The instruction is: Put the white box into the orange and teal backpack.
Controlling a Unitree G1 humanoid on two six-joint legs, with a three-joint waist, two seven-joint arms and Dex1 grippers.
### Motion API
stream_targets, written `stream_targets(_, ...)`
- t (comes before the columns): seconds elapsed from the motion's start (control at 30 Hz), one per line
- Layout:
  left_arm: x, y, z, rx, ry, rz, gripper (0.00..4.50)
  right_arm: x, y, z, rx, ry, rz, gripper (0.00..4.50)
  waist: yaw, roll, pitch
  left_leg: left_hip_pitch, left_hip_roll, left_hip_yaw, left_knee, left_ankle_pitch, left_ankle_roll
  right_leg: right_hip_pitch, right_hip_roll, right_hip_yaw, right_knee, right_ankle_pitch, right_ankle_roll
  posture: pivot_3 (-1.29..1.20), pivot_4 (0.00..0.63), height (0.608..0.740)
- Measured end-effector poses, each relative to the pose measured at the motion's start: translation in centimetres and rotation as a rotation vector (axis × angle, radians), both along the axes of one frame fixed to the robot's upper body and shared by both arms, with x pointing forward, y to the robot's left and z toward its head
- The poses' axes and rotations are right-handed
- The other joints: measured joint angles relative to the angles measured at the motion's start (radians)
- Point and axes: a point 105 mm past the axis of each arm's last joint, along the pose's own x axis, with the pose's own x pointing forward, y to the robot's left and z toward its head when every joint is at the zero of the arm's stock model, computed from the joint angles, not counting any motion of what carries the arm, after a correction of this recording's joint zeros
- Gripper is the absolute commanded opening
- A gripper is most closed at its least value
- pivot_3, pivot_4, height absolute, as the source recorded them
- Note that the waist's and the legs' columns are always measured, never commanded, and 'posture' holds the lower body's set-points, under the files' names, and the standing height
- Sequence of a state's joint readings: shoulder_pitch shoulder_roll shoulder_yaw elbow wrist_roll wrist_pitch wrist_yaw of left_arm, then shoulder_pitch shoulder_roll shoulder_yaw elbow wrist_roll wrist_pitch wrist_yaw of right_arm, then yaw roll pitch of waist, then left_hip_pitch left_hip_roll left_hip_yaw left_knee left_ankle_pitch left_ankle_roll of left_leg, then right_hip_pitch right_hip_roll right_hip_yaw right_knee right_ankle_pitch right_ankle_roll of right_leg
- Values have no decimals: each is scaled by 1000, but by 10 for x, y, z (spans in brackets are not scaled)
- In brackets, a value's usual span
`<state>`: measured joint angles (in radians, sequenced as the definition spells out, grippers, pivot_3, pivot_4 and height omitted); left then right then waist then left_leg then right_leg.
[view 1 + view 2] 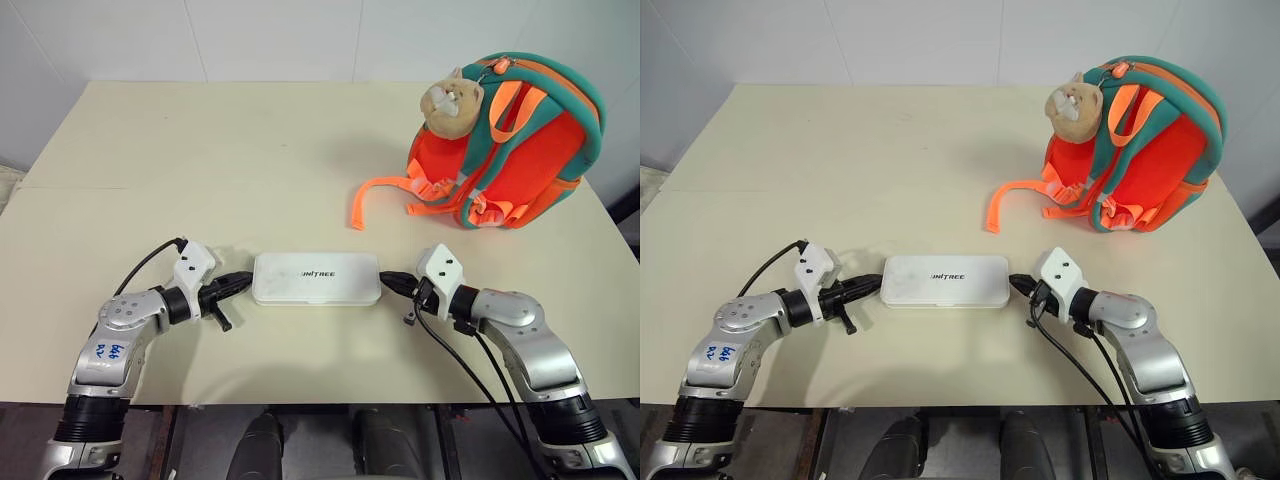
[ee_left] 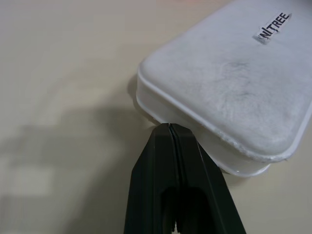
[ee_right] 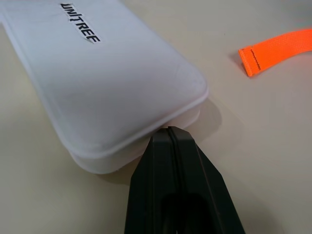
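Observation:
The white box lies flat on the table near its front edge, "UNITREE" lettering on top. My left gripper is shut, its tip against the box's left end. My right gripper is shut too, its tip against the box's right end. Both point inward at the box from opposite sides. The orange and teal backpack stands at the far right of the table, a tan plush animal hanging on its upper left.
An orange webbing strap trails from the backpack onto the table toward the box; its end shows as an orange strap tip in the right wrist view. The beige table stretches left and back to a white wall.

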<state>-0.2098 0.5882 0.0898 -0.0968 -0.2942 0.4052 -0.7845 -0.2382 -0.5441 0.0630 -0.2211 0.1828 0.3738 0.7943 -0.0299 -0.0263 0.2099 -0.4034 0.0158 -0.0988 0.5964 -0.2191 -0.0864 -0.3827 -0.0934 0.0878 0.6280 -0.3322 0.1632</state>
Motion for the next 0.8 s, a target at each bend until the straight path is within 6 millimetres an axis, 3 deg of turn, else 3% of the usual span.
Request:
stream_targets(0.13, -6, -3, -1, -1, 18, -8, 28, -2, -3, 0, -8, -1, -5, 29, 2, 0, 0, 0, 0, 0, 0, 0, 0, 0, 0, 0, 0, 0, 0, 0, 150, 740)
stream_targets(0.2, -7, -4, -2, 1, 25, -6, 0, -2, -4, 0, -10, 1, -6, 387, 2, 0, 0, 0, 0, 0, 0, 0, 0, 1, 0, 0, 0, 0, 0, 0, 150, 740)
stream_targets(0.37, -8, 10, 3, -5, 55, 6, 1533, -3, -10, 5, -13, 28, 17, 1928, 0, 0, 0, 0, 0, 0, 0, 0, 0, 0, 0, 0, 0, 0, 0, 0, 150, 740)
stream_targets(0.6, -5, 40, 18, -18, 134, -20, 3737, -6, -34, 23, -10, 95, 15, 4317, 1, 0, 0, 0, 0, 0, 0, 0, 0, 1, 0, 0, -1, 0, 0, 0, 150, 740)
stream_targets(0.7, -5, 48, 20, -22, 168, -48, 4492, -10, -36, 32, 18, 154, 23, 4500, 2, 0, 0, 0, 0, 0, 0, 0, 0, 0, 0, 0, -2, 0, 0, 0, 150, 740)
stream_targets(0.8, 0, 50, 31, -41, 175, -91, 4492, -18, -30, 47, 66, 231, 52, 4500, 2, 0, 0, -1, 0, 0, 0, 0, 0, 0, 0, 0, -2, 0, 0, 0, 150, 740)
